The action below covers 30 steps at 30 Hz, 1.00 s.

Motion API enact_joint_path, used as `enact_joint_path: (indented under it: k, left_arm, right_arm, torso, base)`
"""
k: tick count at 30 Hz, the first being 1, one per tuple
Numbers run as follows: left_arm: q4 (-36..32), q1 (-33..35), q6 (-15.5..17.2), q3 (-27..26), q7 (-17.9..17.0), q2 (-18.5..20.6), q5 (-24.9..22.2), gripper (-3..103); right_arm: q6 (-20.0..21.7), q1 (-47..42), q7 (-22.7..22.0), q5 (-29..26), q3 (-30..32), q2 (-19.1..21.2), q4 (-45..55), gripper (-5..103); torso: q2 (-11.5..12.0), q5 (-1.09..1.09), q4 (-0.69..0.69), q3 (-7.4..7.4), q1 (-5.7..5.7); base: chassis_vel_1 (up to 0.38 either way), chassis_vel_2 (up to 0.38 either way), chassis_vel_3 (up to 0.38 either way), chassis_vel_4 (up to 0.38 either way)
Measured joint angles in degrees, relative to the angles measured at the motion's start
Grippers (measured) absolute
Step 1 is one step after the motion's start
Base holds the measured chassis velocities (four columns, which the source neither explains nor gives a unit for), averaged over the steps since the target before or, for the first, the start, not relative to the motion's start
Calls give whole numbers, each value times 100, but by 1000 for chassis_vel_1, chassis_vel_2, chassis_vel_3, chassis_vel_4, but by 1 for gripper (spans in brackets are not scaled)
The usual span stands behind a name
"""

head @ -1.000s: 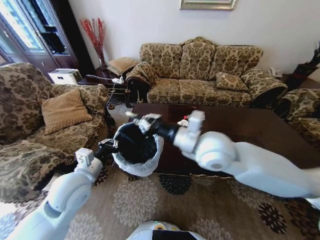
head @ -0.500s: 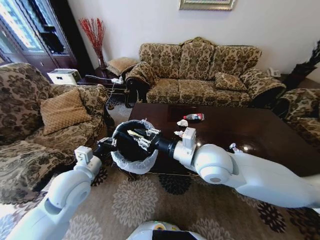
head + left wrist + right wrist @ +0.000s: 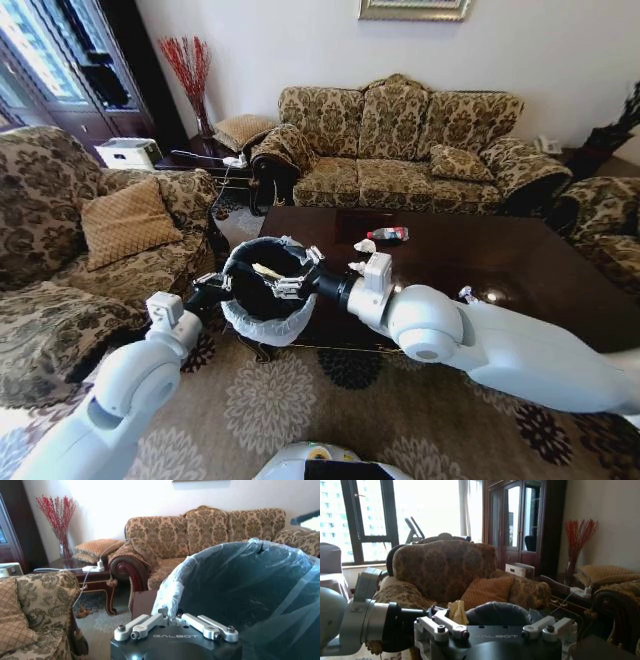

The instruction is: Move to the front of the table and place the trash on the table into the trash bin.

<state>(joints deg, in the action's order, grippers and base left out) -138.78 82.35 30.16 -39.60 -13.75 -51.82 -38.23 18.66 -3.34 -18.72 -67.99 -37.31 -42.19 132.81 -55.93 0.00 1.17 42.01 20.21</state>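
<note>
We hold the trash bin [image 3: 268,296] up with our left end effector [image 3: 213,287], whose fingers are clamped on the bin's rim, at the corner of the desk [image 3: 520,265] nearest the armchair [image 3: 60,240]. In the left wrist view the left end effector [image 3: 176,621] meets the translucent liner folded over the bin [image 3: 240,592], and the bin's dark inside shows through the plastic.

Our right arm reaches across from the desk side, and the right end effector [image 3: 284,275] hangs over the bin's mouth with its fingers spread apart. A pale yellowish scrap of paper [image 3: 266,269] is over the bin's mouth, just beside the right end effector's fingers. In the right wrist view the right end effector [image 3: 501,627] has its two finger links wide, and the scrap of paper [image 3: 456,611] stands just beside one finger; we cannot tell whether it touches the finger.

Beyond the bin, on the desk, a small clear bottle with a red label [image 3: 389,234] lies on its side, with a crumpled white scrap [image 3: 365,245] just beside it. Another white scrap [image 3: 357,267] lies nearer the bin, close to our right wrist. A small clear wrapper [image 3: 466,295] lies farther from the bin, next to our right upper arm.
</note>
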Motion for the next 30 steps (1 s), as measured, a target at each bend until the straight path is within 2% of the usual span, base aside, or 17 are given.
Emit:
enact_joint_path:
  k: [5,11,30]
  left_arm:
    - [0,17,-47,13,99,-5,83,1]
    - [-6,18,-65,24,133,-16,101,1]
    - [-128,89,-78,-21,146,-89,120,1]
  right_arm:
    - [10,10,22,110,58,30,-18,100]
    - [79,-58,218,644,14,127,-158,100]
    - [53,-119,-53,667,-21,-70,-858,100]
  torso:
    - [0,0,0,0,-1]
    - [0,0,0,0,0]
    - [0,0,0,0,0]
  base:
    - [0,0,0,0]
    - [0,0,0,0]
    - [0,0,0,0]
